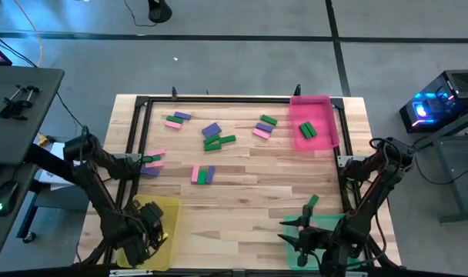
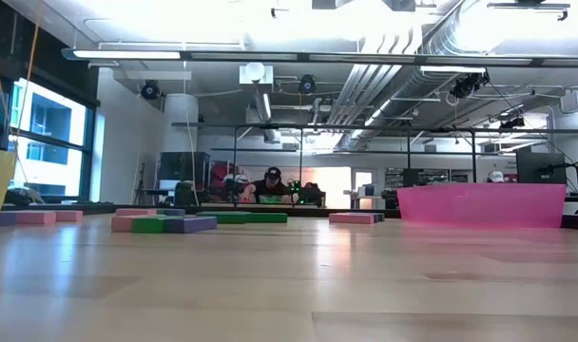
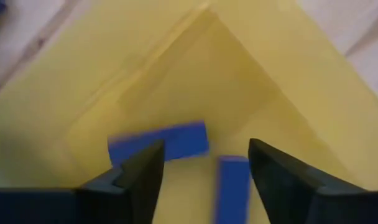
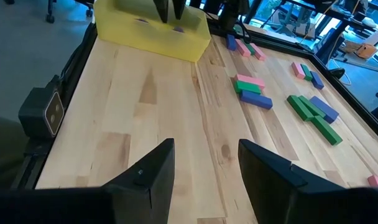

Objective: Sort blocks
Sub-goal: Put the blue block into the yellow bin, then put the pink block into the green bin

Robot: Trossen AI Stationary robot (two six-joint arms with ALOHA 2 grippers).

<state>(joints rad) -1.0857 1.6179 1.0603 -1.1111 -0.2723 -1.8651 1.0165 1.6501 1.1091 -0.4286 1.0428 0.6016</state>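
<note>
**Two purple blocks lying in the yellow tray under the left end effector**

Two purple blocks [image 3: 159, 142] are sitting on the floor of the yellow tray [image 1: 171, 206] at the near left corner of the surface [image 1: 249, 192]. The left end effector [image 3: 204, 163] is hanging right over them with its fingers spread apart and nothing pinched between them; one block is showing in the gap, the other lying crosswise just beyond.

The right end effector [image 4: 204, 165] is waiting over the near right side, above the green tray [image 1: 326, 227], its fingers standing apart and gripping nothing. A single green block [image 1: 312, 201] is lying just beside that tray.

The rest of the blocks are lying scattered across the middle and far part of the surface: a pink, green and purple trio [image 1: 202, 175] side by side, a purple-and-green cluster [image 1: 215, 135], a group of four near the left edge [image 1: 152, 163]. The pink tray [image 1: 326, 123] at the far right corner is holding green blocks [image 1: 306, 130]. A person [image 2: 270, 185] is sitting far off in the room.
</note>
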